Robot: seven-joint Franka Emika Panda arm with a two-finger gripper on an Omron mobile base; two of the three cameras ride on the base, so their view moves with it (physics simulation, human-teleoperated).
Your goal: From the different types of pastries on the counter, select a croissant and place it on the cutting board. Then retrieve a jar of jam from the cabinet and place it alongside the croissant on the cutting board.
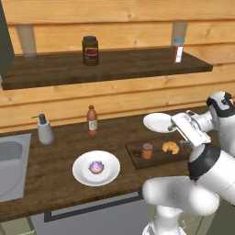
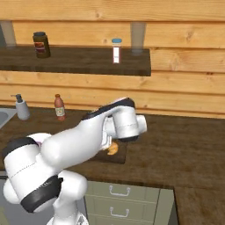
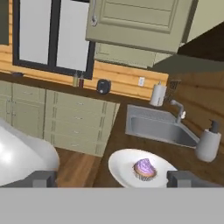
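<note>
Since jar of jam and croissant already sit side by side on the cutting board near the bench's front edge, retreat upward; gripper wide open, holding nothing.

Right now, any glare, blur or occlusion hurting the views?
Left base view: soft, even light, croissant and jam jar readable on the cutting board. Right base view: arm hides most of the board. Hand view: slightly soft, cupcake clear, no glare.
</note>
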